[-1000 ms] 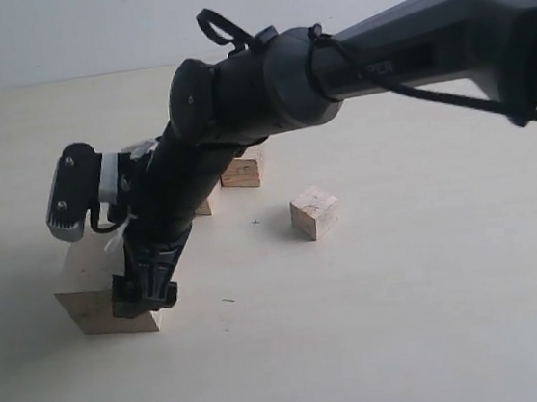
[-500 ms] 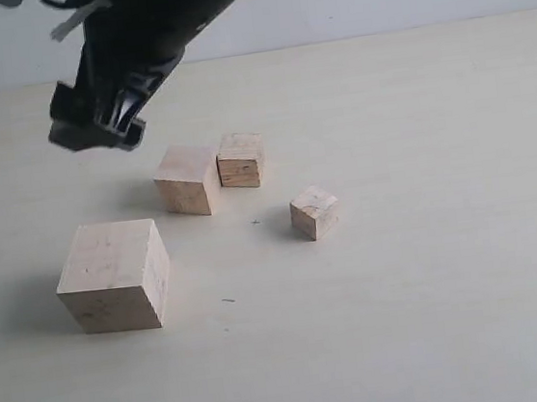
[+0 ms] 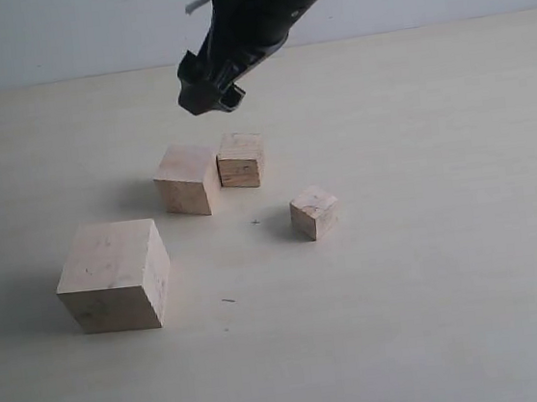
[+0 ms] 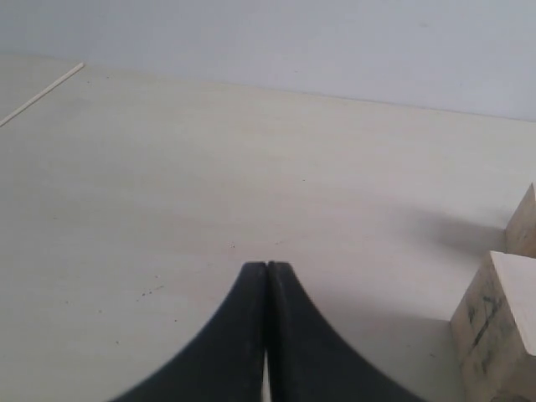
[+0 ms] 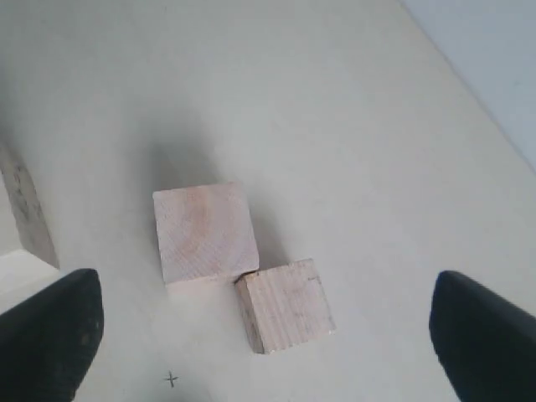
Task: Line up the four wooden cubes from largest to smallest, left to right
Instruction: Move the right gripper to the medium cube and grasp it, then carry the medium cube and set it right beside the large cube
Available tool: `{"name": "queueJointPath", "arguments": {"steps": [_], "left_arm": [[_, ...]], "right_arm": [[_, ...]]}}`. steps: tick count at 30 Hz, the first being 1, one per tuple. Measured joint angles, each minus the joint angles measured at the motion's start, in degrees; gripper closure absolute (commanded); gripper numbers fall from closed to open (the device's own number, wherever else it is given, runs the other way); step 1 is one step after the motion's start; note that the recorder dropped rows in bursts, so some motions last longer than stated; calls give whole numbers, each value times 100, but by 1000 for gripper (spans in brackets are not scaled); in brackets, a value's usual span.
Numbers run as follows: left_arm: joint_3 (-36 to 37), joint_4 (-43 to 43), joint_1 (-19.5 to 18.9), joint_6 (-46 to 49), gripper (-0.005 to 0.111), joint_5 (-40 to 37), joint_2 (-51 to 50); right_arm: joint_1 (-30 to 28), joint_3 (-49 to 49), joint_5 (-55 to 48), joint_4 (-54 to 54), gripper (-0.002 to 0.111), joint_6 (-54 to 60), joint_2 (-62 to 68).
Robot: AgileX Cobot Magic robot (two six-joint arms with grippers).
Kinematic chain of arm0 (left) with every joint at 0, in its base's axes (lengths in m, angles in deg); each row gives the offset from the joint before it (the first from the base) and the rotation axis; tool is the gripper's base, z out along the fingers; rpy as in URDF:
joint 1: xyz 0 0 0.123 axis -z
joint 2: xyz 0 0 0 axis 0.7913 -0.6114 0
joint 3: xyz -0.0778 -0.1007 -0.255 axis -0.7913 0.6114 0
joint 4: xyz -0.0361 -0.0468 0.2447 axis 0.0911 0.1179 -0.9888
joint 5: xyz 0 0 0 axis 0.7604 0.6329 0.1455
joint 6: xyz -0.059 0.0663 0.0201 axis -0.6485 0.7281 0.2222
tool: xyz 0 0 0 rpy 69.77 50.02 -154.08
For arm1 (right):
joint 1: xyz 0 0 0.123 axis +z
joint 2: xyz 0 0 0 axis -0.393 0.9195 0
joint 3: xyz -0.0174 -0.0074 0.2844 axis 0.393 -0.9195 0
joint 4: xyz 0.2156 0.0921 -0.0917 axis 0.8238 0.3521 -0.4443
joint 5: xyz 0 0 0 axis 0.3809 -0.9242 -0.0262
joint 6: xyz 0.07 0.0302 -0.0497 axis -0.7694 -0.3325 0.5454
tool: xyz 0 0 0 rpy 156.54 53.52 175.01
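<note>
at lower left of the exterior view sits the big cube (image 3: 114, 277); the medium cube (image 3: 188, 178) touches the smaller cube (image 3: 241, 158); the tiny cube (image 3: 314, 212) lies apart. right gripper (image 3: 209, 91) hovers released above the pair: grasping one may drag its neighbour. left gripper (image 4: 266, 280) is clenched, empty.

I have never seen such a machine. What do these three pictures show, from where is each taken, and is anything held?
This is a robot with two arms; each ends in a gripper, a two-fingered clamp. The exterior picture shows the pale table with four light-wood cubes: the big cube, the medium cube, the smaller grained cube touching it, and the tiny cube apart. The other two pictures come from cameras on the wrists. The right gripper hangs open above the touching pair, holding nothing. The left gripper is shut and empty.
</note>
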Motion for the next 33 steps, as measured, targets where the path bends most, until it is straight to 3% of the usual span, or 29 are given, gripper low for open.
{"name": "queueJointPath", "arguments": {"steps": [8, 13, 17, 24, 27, 32, 33], "left_arm": [[0, 0, 0, 0, 107, 0, 0], [0, 0, 0, 0, 107, 0, 0], [0, 0, 0, 0, 107, 0, 0], [0, 0, 0, 0, 107, 0, 0], [0, 0, 0, 0, 107, 0, 0], [0, 0, 0, 0, 107, 0, 0], [0, 0, 0, 0, 107, 0, 0]], "right_arm": [[0, 0, 425, 17, 3, 126, 890], [0, 46, 521, 932, 3, 979, 1350], [0, 335, 535, 1602, 3, 1679, 1679], [0, 1106, 371, 1802, 7, 1851, 2441], [0, 1362, 223, 1788, 31, 1873, 2674], [0, 1469, 43, 1742, 108, 1889, 2726], [0, 1469, -29, 1730, 106, 1889, 2658]]}}
